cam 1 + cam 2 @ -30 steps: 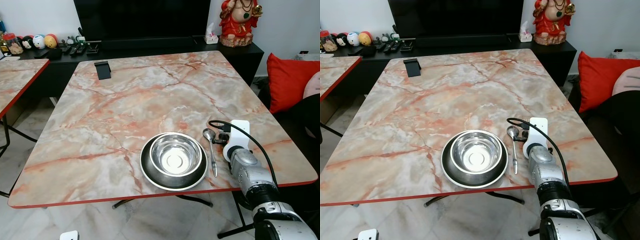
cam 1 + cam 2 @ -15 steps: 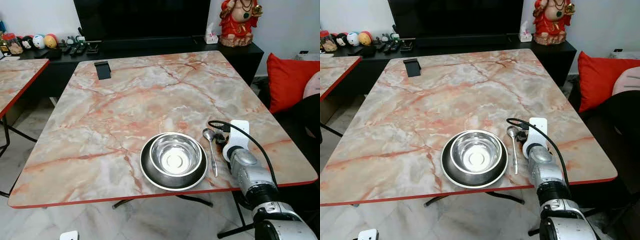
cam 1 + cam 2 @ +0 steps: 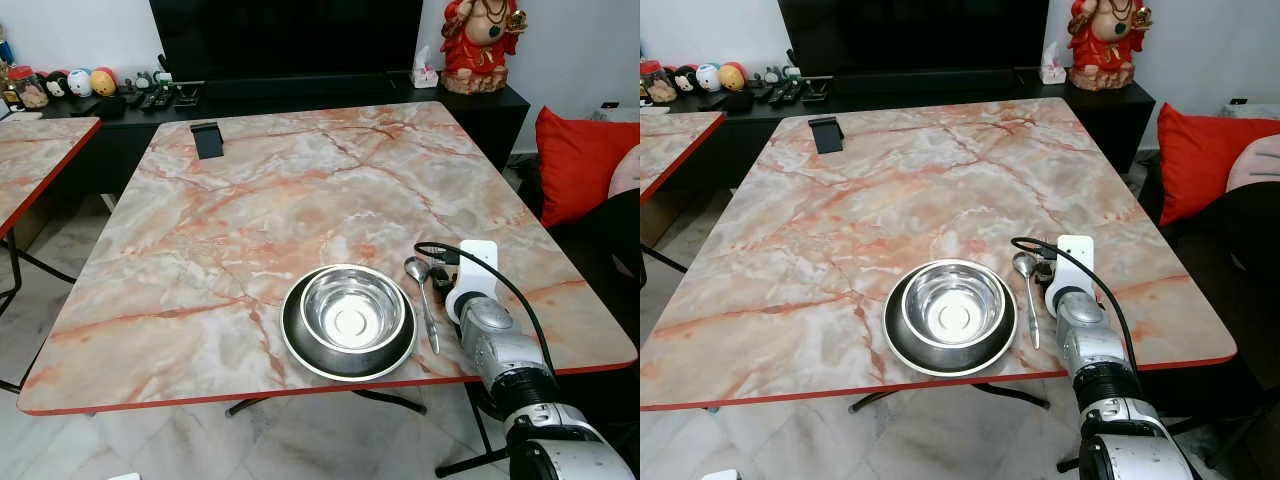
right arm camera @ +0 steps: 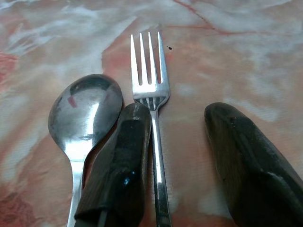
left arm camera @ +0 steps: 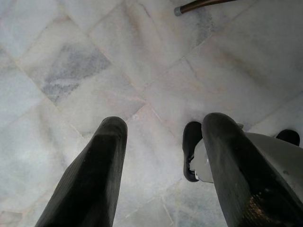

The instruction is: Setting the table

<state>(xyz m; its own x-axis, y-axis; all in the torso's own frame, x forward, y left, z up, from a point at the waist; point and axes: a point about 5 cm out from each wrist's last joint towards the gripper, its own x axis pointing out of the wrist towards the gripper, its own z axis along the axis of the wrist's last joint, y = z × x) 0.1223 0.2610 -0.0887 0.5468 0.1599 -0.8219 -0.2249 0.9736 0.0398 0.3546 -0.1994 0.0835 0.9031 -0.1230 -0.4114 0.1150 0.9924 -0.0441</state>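
Fork down beside spoon, R end effector straddling it

Fork (image 4: 152, 90) lies flat on the worktop (image 3: 300, 190) near the front right corner, just right of the spoon (image 3: 424, 295), which sits just right of the steel bowl (image 3: 352, 308) nested on a dark plate (image 3: 300, 350) by the front edge. Right end effector (image 4: 182, 156) is spread apart, gripping nothing: one finger rests between spoon and fork handle, touching or nearly touching the fork neck, the other stands apart on bare marble on the far side.

Handling (judgement): fork is thin, stiff, light polished metal, prob slippery on the smooth marble; lying flat gives little to pinch under. Best hold would be across the narrow handle near the neck, not the tines. Spoon is so close that a nudge could shift both.

Looks: four straight tines, shiny silver, slim handle, pointing away from the wrist toward the worktop's far side. Spoon bowl faces up, mirror bright.

Left end effector (image 5: 161, 156) hangs idle over the tile floor (image 5: 142, 56), fingers apart, w/ nothing held.
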